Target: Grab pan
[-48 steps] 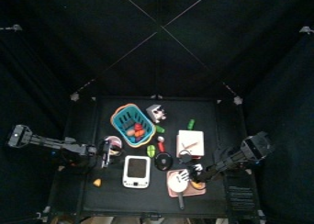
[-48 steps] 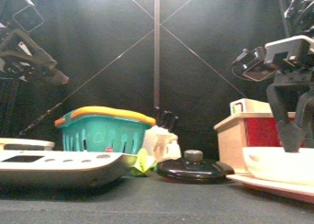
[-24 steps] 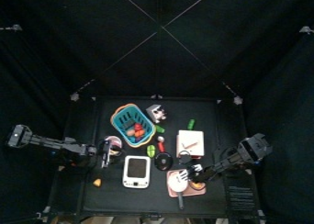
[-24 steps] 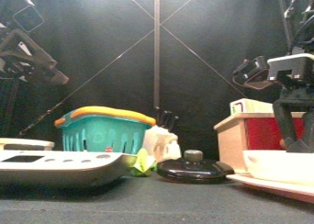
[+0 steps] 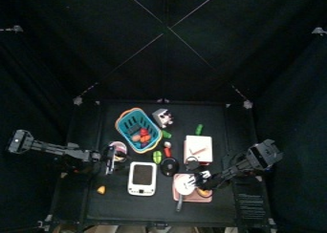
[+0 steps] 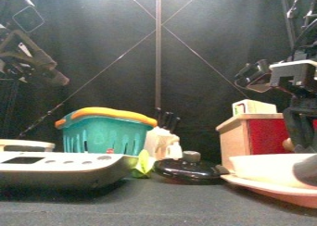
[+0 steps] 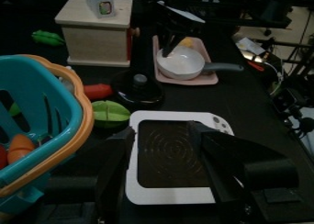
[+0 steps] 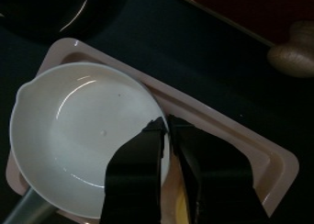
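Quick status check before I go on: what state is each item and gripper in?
pan: upright on the pink tray, rim between the right gripper's jaws.
right gripper: shut on the pan's rim.
left gripper: open, holding nothing.
teal basket: upright, items inside.
black lid: flat, knob up.

Pan (image 5: pixel 186 185) sits on a tray (image 8: pixel 263 154) at table's front right, handle toward front. Slab (image 5: pixel 141 178) just left of it, basket (image 5: pixel 136 128) behind slab w/ small items inside. Box (image 5: pixel 197 147) behind pan, lid (image 6: pixel 188 168) between box & slab. Right gripper (image 8: pixel 168 145) over pan's rim; left gripper (image 5: pixel 109 161) left of slab.
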